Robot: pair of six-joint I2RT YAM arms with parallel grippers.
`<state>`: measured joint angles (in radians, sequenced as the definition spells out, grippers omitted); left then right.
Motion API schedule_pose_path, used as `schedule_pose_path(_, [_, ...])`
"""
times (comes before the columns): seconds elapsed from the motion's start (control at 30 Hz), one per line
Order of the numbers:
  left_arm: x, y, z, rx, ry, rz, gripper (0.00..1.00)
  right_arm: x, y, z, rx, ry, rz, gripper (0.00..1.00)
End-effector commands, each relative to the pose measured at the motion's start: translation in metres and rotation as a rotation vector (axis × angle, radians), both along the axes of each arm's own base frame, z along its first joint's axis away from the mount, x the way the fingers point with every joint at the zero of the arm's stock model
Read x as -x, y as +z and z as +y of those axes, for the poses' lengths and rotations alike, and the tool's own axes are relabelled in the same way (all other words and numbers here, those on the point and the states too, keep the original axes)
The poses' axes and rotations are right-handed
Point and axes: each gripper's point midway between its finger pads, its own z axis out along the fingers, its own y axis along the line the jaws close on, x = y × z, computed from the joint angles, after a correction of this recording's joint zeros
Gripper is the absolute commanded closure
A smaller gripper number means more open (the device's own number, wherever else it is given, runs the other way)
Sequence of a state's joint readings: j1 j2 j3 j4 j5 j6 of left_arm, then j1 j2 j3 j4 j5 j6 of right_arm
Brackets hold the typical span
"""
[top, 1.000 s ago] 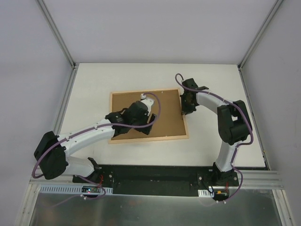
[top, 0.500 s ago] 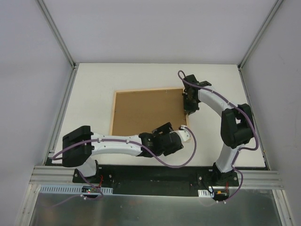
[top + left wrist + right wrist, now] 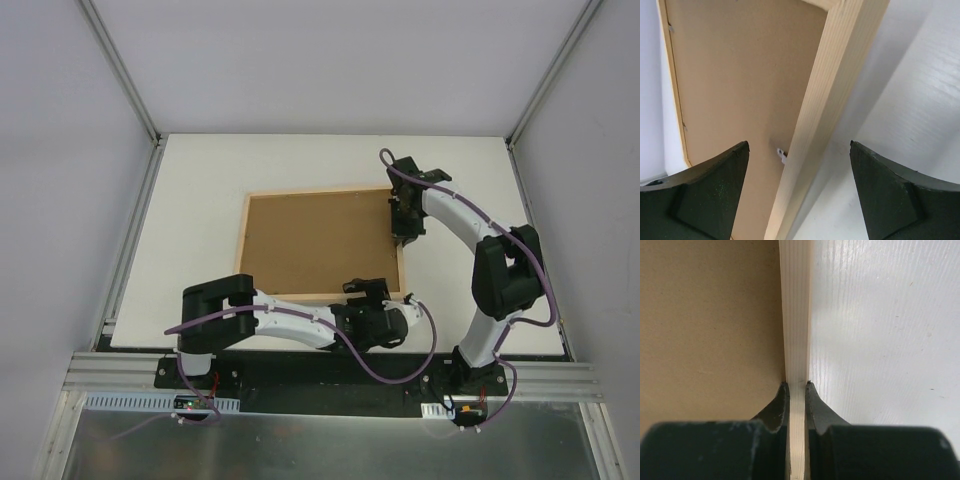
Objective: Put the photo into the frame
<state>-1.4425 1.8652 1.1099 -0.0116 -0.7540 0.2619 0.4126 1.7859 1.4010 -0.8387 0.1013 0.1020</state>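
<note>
The frame (image 3: 300,297) of light wood is held with its right side raised off the white table, its brown backing board (image 3: 320,243) facing up. The photo is hidden. My right gripper (image 3: 400,228) is shut on the frame's right rail (image 3: 795,315), one finger on the board side and one on the table side (image 3: 796,384). My left gripper (image 3: 368,291) hovers open at the frame's near right corner. In the left wrist view its fingers straddle the wooden rail (image 3: 835,75) without touching it (image 3: 798,145). A small metal tab (image 3: 782,154) sits where the board (image 3: 740,75) meets the rail.
The white tabletop (image 3: 200,200) surrounds the frame, bounded by grey walls and metal posts at the back corners. A black base rail (image 3: 320,370) runs along the near edge, with the left arm stretched low just in front of it.
My left arm has swung off the backing board down to the frame's near right corner, its jaws now closing. The frame has shifted slightly to the right with the right gripper still on it.
</note>
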Motion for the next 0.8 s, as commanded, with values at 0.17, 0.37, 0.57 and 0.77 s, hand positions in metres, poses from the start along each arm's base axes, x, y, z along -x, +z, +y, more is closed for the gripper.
schedule_pose_path(0.17, [-0.027,0.011,-0.006,-0.022,-0.018,-0.246,0.24,0.003,0.046,0.004,-0.046,-0.006,-0.067,0.99])
schedule_pose_path(0.37, [-0.032,0.015,0.000,-0.026,-0.016,-0.308,0.41,0.004,0.046,0.003,-0.042,-0.010,-0.065,0.99])
schedule_pose_path(0.57, [-0.036,0.018,0.000,-0.032,-0.018,-0.353,0.67,0.005,0.048,0.004,-0.050,-0.009,-0.067,1.00])
schedule_pose_path(0.77, [-0.040,0.034,-0.002,-0.016,-0.007,-0.415,1.00,0.006,0.052,0.005,-0.061,-0.005,-0.078,0.99])
